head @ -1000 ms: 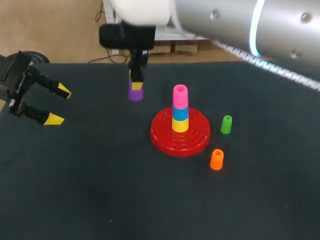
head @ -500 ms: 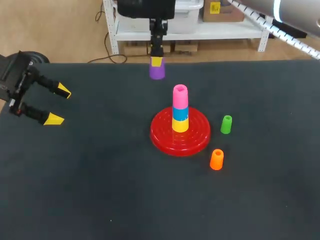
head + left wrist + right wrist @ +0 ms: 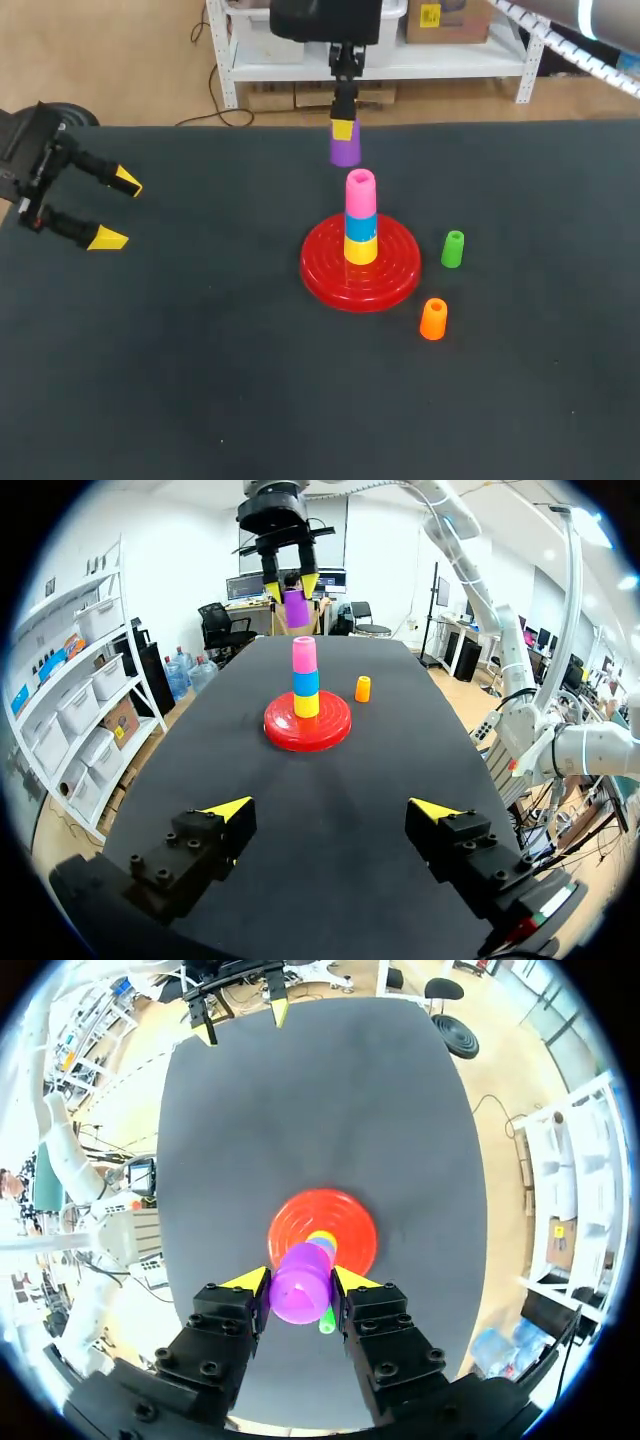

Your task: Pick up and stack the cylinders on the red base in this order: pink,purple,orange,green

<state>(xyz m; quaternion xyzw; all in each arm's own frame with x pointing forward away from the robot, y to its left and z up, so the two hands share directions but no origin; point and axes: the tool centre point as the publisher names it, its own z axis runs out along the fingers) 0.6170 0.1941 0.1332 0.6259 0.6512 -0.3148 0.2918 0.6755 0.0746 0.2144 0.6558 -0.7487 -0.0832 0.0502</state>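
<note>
Orange cylinder (image 3: 433,319) stands nearest on the black table (image 3: 200,380), at 4 o'clock from the red base (image 3: 390,275). The green cylinder (image 3: 453,249) stands at 3 o'clock, just beside the rim. On the base are stacked a yellow cylinder (image 3: 361,250), a blue cylinder (image 3: 361,226) and the pink cylinder (image 3: 361,190) on top. Farther, at 12 o'clock, the purple cylinder (image 3: 345,152) hangs above the table, near the pink one but apart. The right gripper (image 3: 343,131) pinches it, fingers pointing down. The left gripper (image 3: 115,210) sits at 9 o'clock, well apart, spread wide.

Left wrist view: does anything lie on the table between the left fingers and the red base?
No. Between the left fingers and the red base only bare black table shows; the head view agrees.
</note>
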